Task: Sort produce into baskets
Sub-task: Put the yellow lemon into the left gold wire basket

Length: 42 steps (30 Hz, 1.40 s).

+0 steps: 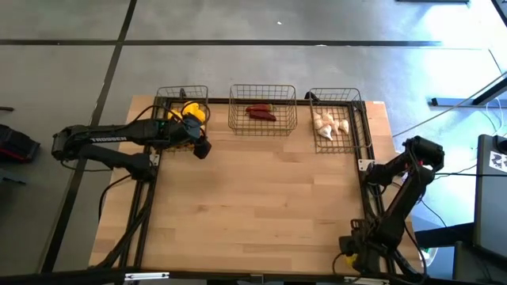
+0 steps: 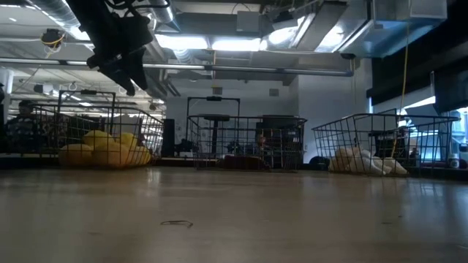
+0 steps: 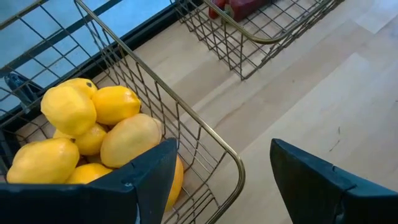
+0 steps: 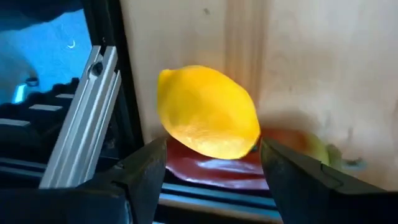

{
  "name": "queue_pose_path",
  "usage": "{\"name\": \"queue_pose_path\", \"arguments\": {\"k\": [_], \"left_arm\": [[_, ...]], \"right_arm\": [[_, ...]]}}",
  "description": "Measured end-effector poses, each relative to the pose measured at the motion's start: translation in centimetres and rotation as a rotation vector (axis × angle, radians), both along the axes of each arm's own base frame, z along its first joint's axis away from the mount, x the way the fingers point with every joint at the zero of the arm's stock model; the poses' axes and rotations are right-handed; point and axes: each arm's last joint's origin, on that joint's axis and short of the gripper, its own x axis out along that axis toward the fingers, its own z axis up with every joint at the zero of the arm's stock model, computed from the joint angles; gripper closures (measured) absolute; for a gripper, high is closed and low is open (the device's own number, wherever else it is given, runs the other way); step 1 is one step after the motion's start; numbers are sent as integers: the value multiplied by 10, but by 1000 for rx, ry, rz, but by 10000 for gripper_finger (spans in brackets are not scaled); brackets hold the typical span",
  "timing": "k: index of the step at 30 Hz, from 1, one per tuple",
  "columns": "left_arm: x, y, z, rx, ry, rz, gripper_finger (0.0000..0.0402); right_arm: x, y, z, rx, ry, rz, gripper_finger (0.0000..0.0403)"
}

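Note:
Three wire baskets stand along the table's far edge. The left one (image 1: 178, 111) holds lemons (image 3: 93, 124), the middle one (image 1: 263, 111) red chilies (image 1: 261, 113), the right one (image 1: 337, 119) garlic (image 1: 330, 125). My left gripper (image 3: 217, 186) hangs open over the left basket's near right corner, one finger above the lemons and one outside the wire. My right gripper (image 4: 212, 149) holds a lemon at the table's right edge (image 1: 371, 169), pointing down. The lemon (image 4: 208, 112) is between its fingertips, above the table, and partly hides a red chili (image 4: 211, 169).
A metal frame rail (image 4: 81, 118) runs along the table's right edge, close to the held lemon. Beside the chili lies a blurred greenish-orange piece (image 4: 311, 146). The table's middle and near part (image 1: 261, 206) is bare wood.

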Motion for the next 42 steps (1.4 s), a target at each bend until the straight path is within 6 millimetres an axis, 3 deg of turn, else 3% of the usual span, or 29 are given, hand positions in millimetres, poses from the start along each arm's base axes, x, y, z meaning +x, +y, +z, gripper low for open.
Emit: {"name": "queue_pose_path", "arguments": {"k": [6, 16, 27, 35, 38, 42], "left_arm": [[0, 0, 0, 2, -1, 1, 149], [0, 1, 1, 27, 2, 18, 149], [3, 2, 3, 43, -39, 13, 149], [4, 0, 3, 42, -40, 6, 149], [4, 0, 3, 39, -44, 10, 149], [6, 0, 5, 45, -68, 7, 149]], "right_arm": [[-10, 8, -9, -49, -73, 90, 146], [-4, 7, -12, -128, -245, 146, 146], [8, -3, -13, -218, -300, -18, 146], [12, -25, -34, -294, -248, -117, 147], [16, -28, -34, -318, -268, -121, 162], [20, -32, -34, -351, -314, -104, 217]]}}
